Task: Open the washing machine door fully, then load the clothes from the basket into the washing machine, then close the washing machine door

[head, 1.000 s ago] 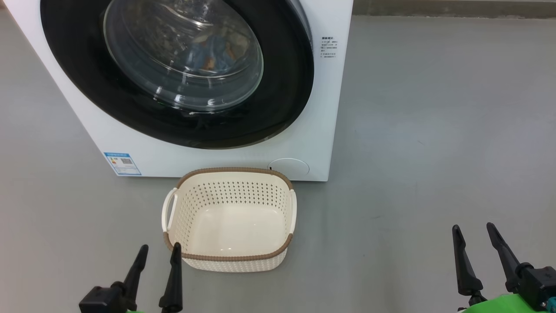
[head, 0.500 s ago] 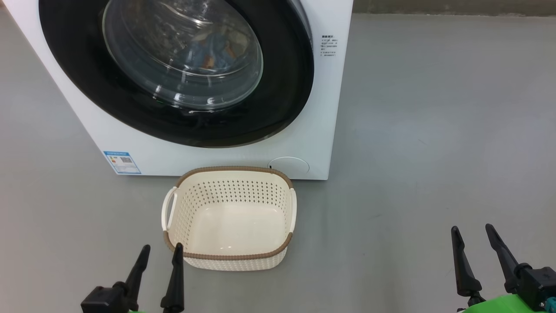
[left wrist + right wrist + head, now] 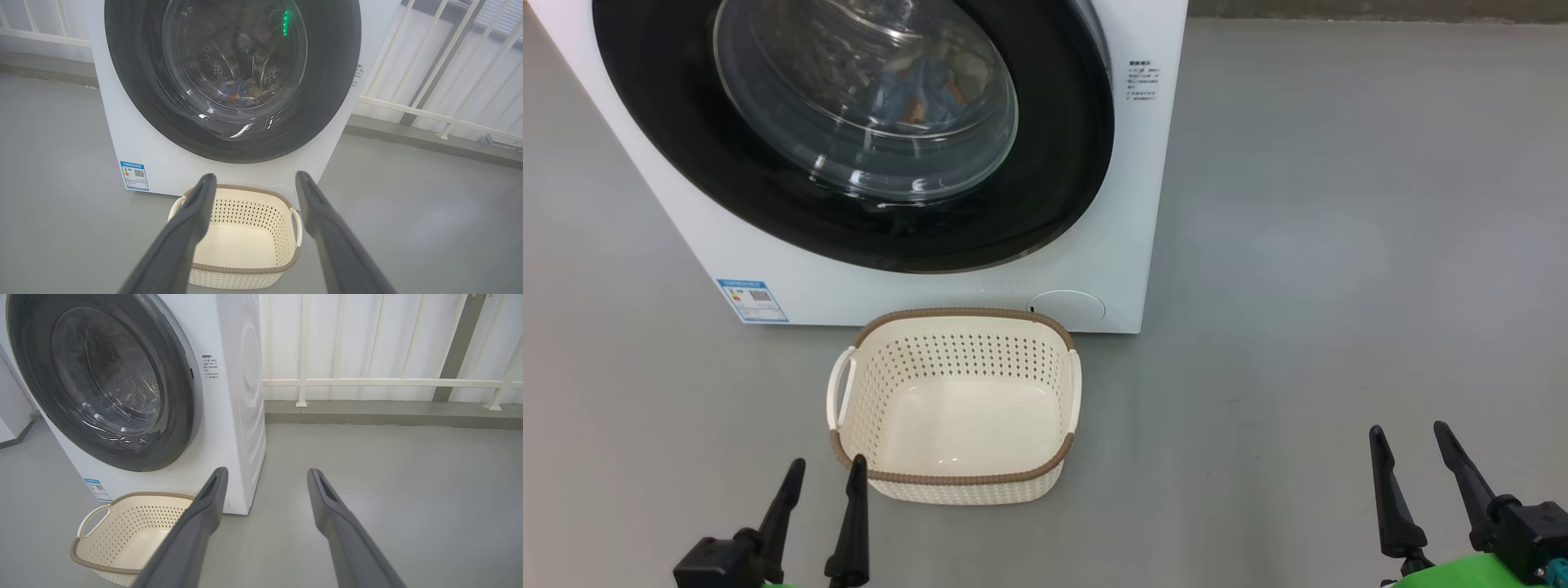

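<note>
The white washing machine point(image 3: 1152, 204) stands ahead with its black-rimmed round door point(image 3: 1062, 147) lying flush against the front. Through the glass bowl I see the light blue clothes with orange prints point(image 3: 927, 86) inside the drum, also visible in the left wrist view as clothes point(image 3: 239, 90). The cream basket point(image 3: 956, 343) with a brown rim sits on the floor before the machine, nothing in it. My left gripper point(image 3: 823, 472) hangs open just left of the basket's near corner. My right gripper point(image 3: 1409, 437) is open over bare floor, far right of the basket point(image 3: 122, 535).
Grey floor point(image 3: 1339, 245) spreads to the right of the machine. A white railing point(image 3: 388, 381) and a low kerb run behind it. A blue label sticker point(image 3: 752, 300) marks the machine's lower left front, and a round service flap point(image 3: 1066, 306) sits just behind the basket.
The whole head picture has slid up slightly, so the camera has moved. Both grippers, the basket and the door stand as before.
</note>
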`<state>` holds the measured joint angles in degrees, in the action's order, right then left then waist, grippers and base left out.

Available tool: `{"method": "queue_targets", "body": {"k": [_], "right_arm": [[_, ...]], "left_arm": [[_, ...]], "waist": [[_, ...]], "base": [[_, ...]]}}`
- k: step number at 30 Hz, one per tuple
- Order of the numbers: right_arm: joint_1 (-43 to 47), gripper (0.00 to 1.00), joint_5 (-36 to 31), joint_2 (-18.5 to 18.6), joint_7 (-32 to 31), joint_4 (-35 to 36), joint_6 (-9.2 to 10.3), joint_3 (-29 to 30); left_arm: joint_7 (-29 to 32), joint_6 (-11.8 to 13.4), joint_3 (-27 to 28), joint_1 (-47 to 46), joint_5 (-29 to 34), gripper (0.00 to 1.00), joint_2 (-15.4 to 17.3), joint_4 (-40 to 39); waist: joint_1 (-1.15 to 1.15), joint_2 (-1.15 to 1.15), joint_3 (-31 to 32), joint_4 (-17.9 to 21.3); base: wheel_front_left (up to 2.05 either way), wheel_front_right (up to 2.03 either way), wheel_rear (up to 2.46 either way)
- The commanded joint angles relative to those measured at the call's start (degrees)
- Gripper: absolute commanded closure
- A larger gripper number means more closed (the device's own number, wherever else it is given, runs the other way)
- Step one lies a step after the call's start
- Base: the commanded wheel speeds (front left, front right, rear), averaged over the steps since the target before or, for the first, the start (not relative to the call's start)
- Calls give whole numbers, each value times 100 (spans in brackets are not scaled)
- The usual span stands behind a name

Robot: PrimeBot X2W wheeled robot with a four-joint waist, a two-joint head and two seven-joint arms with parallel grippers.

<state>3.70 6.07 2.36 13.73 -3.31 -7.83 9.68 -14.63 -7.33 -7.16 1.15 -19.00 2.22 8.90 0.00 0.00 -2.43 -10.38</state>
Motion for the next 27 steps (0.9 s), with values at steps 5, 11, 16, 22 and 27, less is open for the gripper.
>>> {"method": "queue_targets", "body": {"k": [5, 11, 16, 22, 27], "right_arm": [[-140, 0, -37, 52, 58, 114, 34, -172], [-144, 0, -16, 52, 63, 97, 34, -170], [-148, 0, -4, 52, 68, 81, 34, -188], [-149, 0, 4, 52, 74, 74, 34, -196], [-155, 0, 6, 52, 77, 65, 34, -197]], "left_arm": [[-37, -15, 141, -196, -81, 0, 72, -191], [-37, -15, 92, -167, -134, 0, 109, -227], [-37, -15, 75, -150, -249, 0, 128, -221], [-37, -15, 64, -155, -303, 0, 161, -233], [-37, -15, 88, -157, -267, 0, 169, -258]], "waist": [[0, 0, -2, -14], [0, 0, -8, -25], [0, 0, -17, -22], [0, 0, -34, -15], [0, 0, -37, -17]], "base": [[0, 0, 0], [0, 0, 0], [0, 0, 0], [0, 0, 0], [0, 0, 0]]}}
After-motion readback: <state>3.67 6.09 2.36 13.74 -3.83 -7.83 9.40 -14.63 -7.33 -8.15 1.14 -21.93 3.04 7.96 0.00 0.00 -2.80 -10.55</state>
